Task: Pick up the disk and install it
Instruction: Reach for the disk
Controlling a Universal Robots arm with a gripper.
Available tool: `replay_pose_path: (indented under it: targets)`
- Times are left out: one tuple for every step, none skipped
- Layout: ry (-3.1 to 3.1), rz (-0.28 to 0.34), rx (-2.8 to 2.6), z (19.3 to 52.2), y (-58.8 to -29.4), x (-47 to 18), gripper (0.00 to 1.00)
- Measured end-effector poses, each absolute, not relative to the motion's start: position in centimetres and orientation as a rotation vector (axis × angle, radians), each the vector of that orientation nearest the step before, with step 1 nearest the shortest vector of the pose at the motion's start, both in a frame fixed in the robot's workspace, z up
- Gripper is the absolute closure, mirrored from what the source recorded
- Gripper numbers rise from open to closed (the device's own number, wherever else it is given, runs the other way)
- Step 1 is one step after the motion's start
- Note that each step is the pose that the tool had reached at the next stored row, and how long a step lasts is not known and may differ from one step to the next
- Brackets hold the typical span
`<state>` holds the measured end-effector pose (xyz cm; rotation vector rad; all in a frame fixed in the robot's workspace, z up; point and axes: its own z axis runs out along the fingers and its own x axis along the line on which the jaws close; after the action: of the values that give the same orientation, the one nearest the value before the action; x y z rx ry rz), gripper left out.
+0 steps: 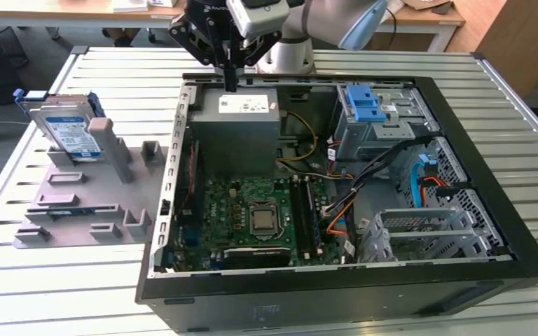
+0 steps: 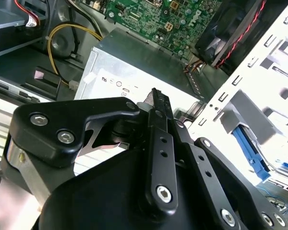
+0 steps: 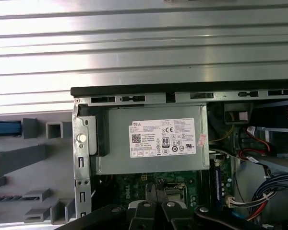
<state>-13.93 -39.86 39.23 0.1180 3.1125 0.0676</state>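
1. The disk (image 1: 71, 131) stands on edge in a slot of the grey holder (image 1: 82, 203). Its white-and-blue label faces the exterior camera and a blue frame runs round its edges. Nothing grips it.
2. The holder lies flat on the slatted metal bench (image 1: 110, 66), just beside the open computer case (image 1: 344, 288), on the exterior view's left.
3. The disk is outside the case and well apart from the gripper (image 1: 230, 85).
4. The gripper hangs over the end of the case farthest from the exterior camera, fingers pointing down. It is above the grey power supply box (image 1: 236, 126), near the box's white sticker. Contact with the box: cannot tell.
5. The gripper is clenched and empty. Its fingers sit pressed together with nothing between them in the second wrist view (image 2: 156, 94) and the first wrist view (image 3: 156, 189).
6. In the first wrist view the power supply box (image 3: 153, 141) lies beyond the fingers, sticker up, with the green circuit board (image 3: 120, 184) just beside it.
7. Inside the case in the exterior view, the circuit board (image 1: 250, 210) sits between the box and the near wall. The blue latch (image 1: 363, 105) is at the far corner on the exterior view's right, and a metal drive cage (image 1: 419, 231) at the near right.
8. Black, orange and yellow cables (image 1: 381, 168) run between the latch area and the circuit board.
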Motion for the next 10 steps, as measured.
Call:
replay_pose_path:
  targets:
    - [3.113, 0.068, 0.118, 39.2, -39.8, -14.0, 0.89]
    - [3.113, 0.068, 0.118, 39.2, -39.8, -14.2, 0.89]
    - [3.113, 0.068, 0.118, 39.2, -39.7, -14.3, 0.89]
    - [3.113, 0.068, 0.118, 39.2, -39.6, -14.5, 0.89]
    - [3.112, 0.068, 0.118, 39.2, -39.5, -14.6, 0.89]
    - [3.113, 0.068, 0.118, 39.2, -39.3, -14.7, 0.89]
    - [3.113, 0.068, 0.118, 39.2, -39.2, -14.8, 0.89]
    - [3.113, 0.068, 0.118, 39.2, -39.0, -14.9, 0.89]
    - [3.113, 0.068, 0.118, 39.2, -38.9, -15.0, 0.89]
    - [3.112, 0.068, 0.118, 39.2, -38.8, -15.0, 0.89]
